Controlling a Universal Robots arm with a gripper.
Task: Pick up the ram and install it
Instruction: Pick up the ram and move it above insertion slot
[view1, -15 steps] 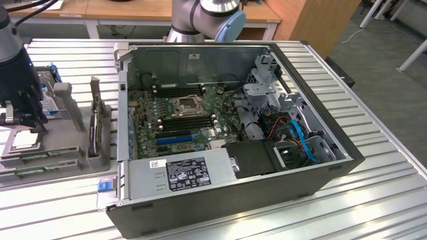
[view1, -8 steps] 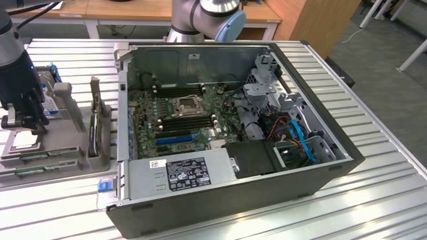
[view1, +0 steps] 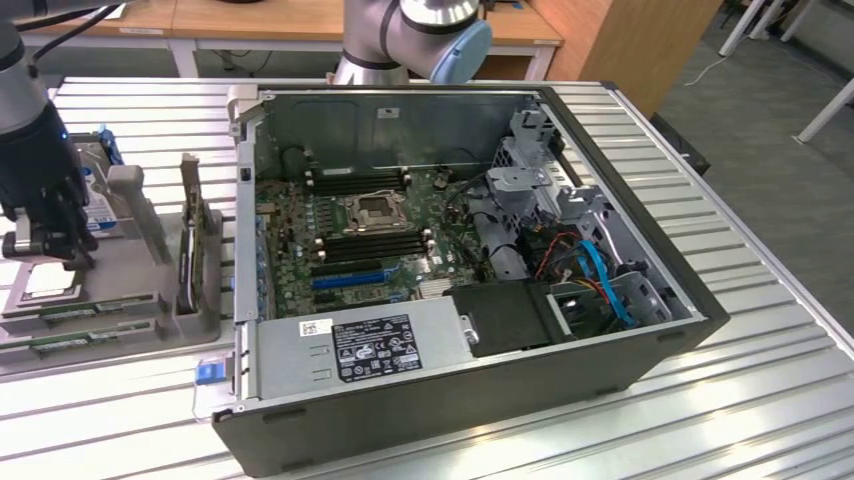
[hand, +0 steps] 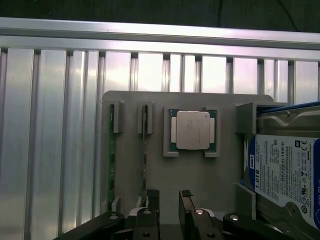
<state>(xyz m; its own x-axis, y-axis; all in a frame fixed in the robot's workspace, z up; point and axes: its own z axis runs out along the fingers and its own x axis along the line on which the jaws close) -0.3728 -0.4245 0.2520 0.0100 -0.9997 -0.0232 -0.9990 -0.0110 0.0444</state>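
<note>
My jaws stand open with nothing between them, hanging over the grey tray (hand: 200, 175) on the worktop (view1: 747, 330), at the exterior view's left. Two sticks stand on edge in the tray's slots, side by side. The ram (hand: 145, 150) runs just beside one of my fingers (hand: 152, 197), and I cannot tell whether they touch. The second ram (hand: 111, 160) is one slot further out. A silver processor (hand: 193, 130) sits in its pocket, and a hard drive (hand: 285, 170) stands at the tray's edge. To the exterior view's right lies the open case (view1: 641, 370), its motherboard (view1: 360, 250) exposed.
</note>
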